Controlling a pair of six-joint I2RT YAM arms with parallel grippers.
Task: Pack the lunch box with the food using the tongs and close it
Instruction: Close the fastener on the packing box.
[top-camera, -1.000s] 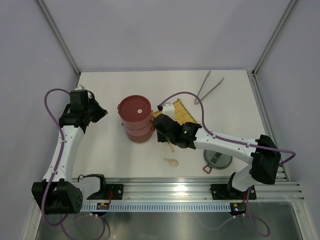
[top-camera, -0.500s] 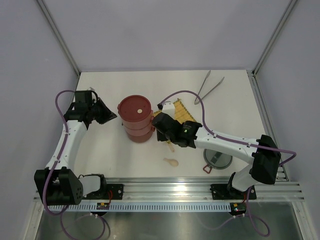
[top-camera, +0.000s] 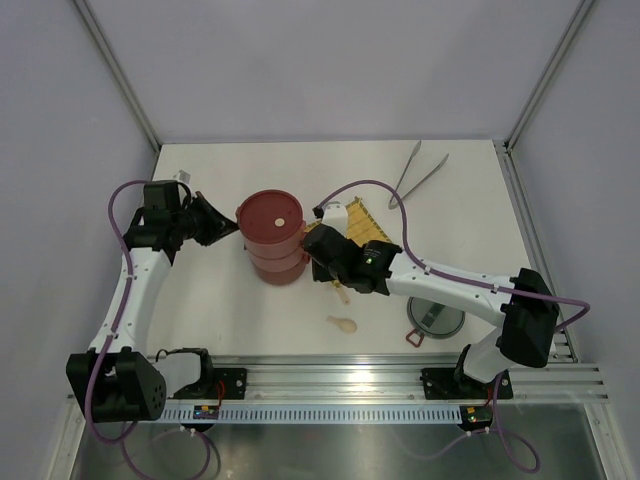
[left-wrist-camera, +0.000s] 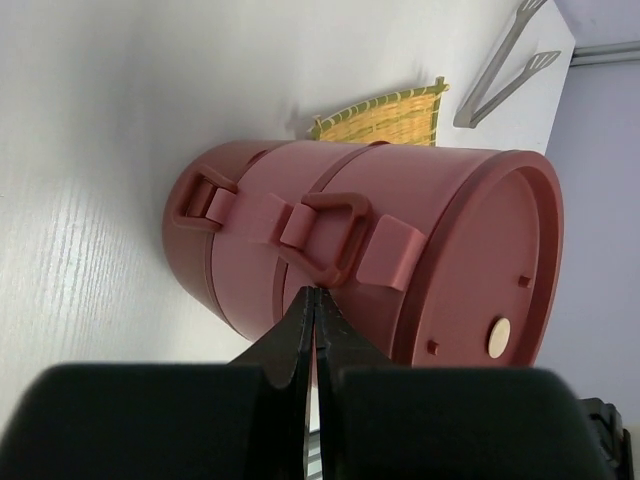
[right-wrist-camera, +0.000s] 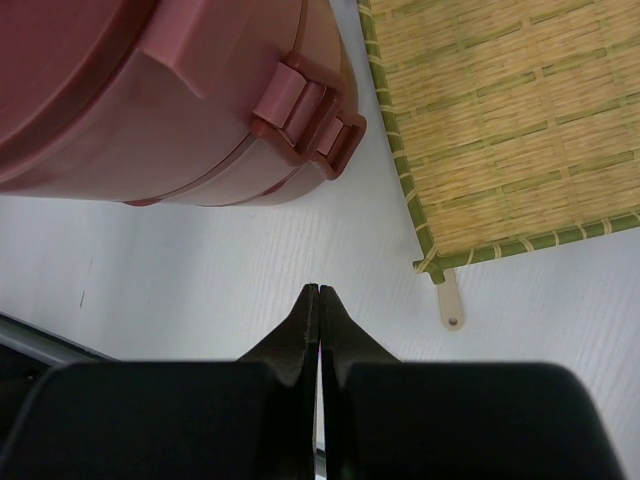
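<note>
Left claw (left-wrist-camera: 315, 297): fully shut, holding nothing. Its tips are right at the side wall of the lunch box (top-camera: 270, 240), by a red clip loop (left-wrist-camera: 358, 215); I cannot tell whether they touch. Right claw (right-wrist-camera: 318, 292): also shut and empty, over bare tabletop (right-wrist-camera: 200, 250) between the lunch box and the yellow mat (top-camera: 360, 222). Lunch box stands stacked upright mid-tabletop between my two claws, red disc lid on top. Tongs (top-camera: 418, 172) lie near the far edge, well apart from both claws.

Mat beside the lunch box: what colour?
Yellow woven mat, green edging; right wrist view shows it best.
</note>
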